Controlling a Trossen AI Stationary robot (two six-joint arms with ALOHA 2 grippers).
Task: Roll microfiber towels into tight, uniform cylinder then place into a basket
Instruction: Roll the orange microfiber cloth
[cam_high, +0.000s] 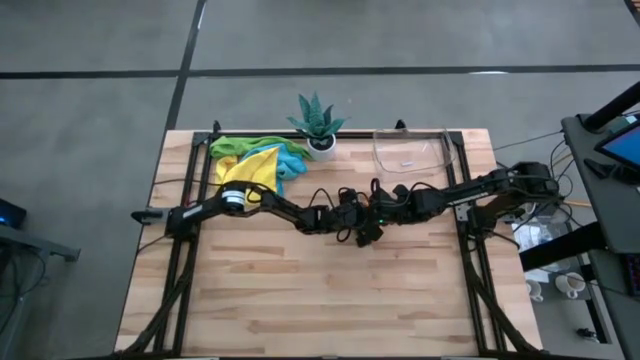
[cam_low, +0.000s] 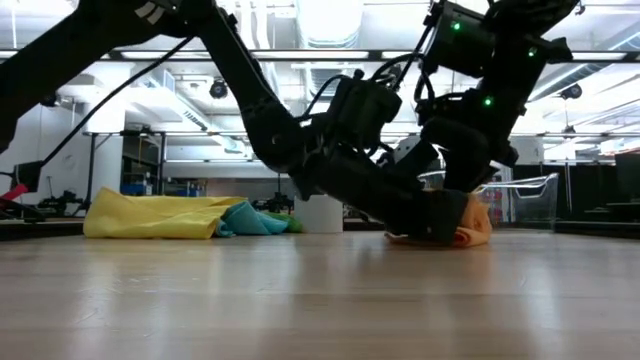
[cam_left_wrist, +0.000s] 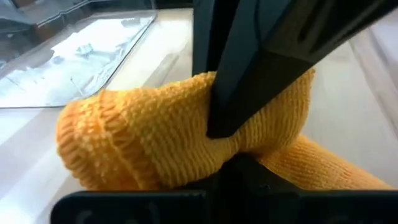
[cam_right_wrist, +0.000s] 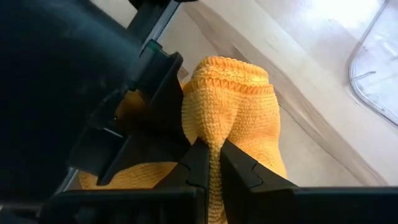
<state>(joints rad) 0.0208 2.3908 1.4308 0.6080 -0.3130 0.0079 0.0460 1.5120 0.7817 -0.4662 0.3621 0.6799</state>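
At centre frame in the overhead view, the left gripper (cam_high: 352, 222) and right gripper (cam_high: 372, 226) meet over a rolled orange towel (cam_low: 470, 225) lying on the wooden table (cam_high: 300, 290), each pinching its fabric with fingers pressed together. More towels (cam_high: 255, 158) lie heaped at upper left; the clear basket (cam_high: 412, 152) sits at upper right beside a potted plant (cam_high: 318, 120).

orange towel (cam_right_wrist: 233, 106) rolled mid-table, basket (cam_high: 413, 153) behind
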